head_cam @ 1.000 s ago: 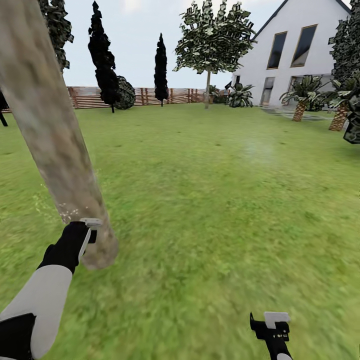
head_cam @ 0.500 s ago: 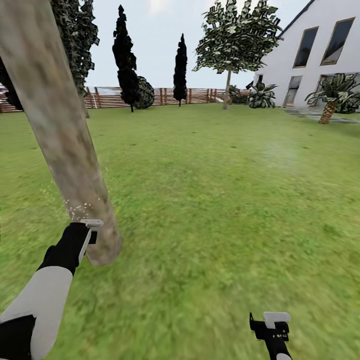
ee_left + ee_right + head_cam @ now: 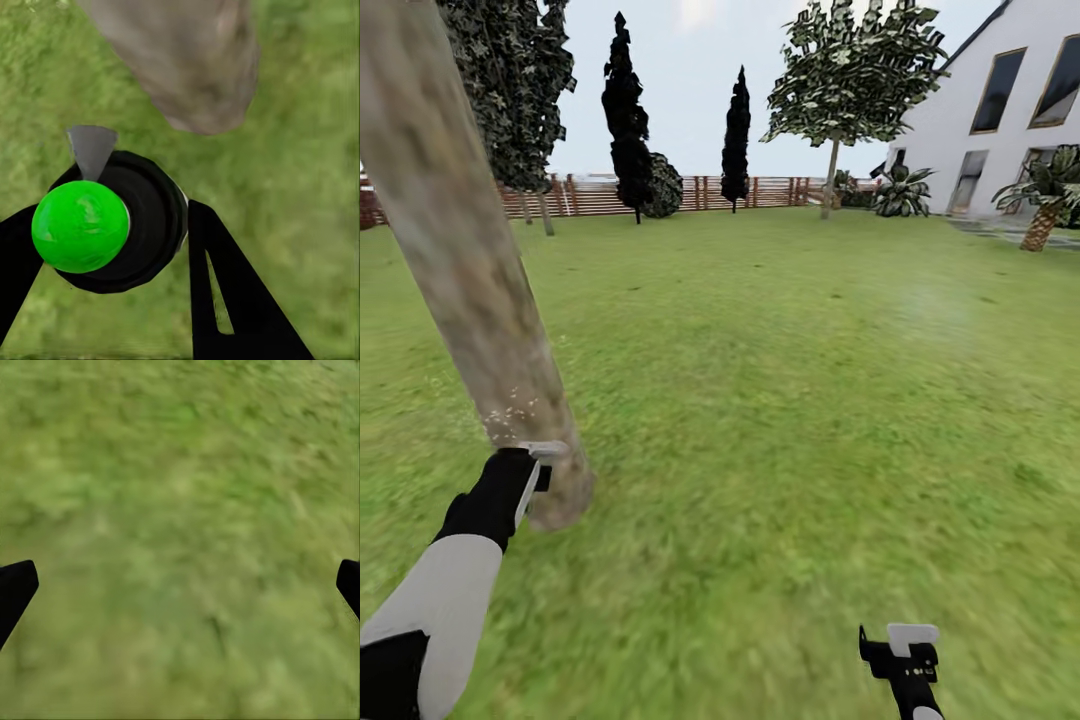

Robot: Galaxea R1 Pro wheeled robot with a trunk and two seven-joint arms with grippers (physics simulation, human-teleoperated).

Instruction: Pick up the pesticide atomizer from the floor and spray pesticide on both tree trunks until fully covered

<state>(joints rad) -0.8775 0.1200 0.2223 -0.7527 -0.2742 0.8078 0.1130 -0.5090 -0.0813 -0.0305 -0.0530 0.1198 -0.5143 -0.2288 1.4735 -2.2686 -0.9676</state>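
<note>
Left gripper sits low against the foot of the near tree trunk, closed around the pesticide atomizer; in the left wrist view the atomizer is a black round body with a bright green cap and a grey nozzle aimed toward the trunk base, black fingers either side of it. Small pale specks scattered on the bark just above the gripper. Trunk is mottled grey-tan, leaning across the left of the head view, base planted in the grass. Right gripper low at the bottom right of the head view, well apart from the trunk; right wrist view has its two black fingertips spread wide at either edge with nothing between, just blurry lawn. Second tree with thin trunk and leafy crown stands far off near the white house. Brown slat fence runs along the back, two dark conifers before it, a palm by the house.
</note>
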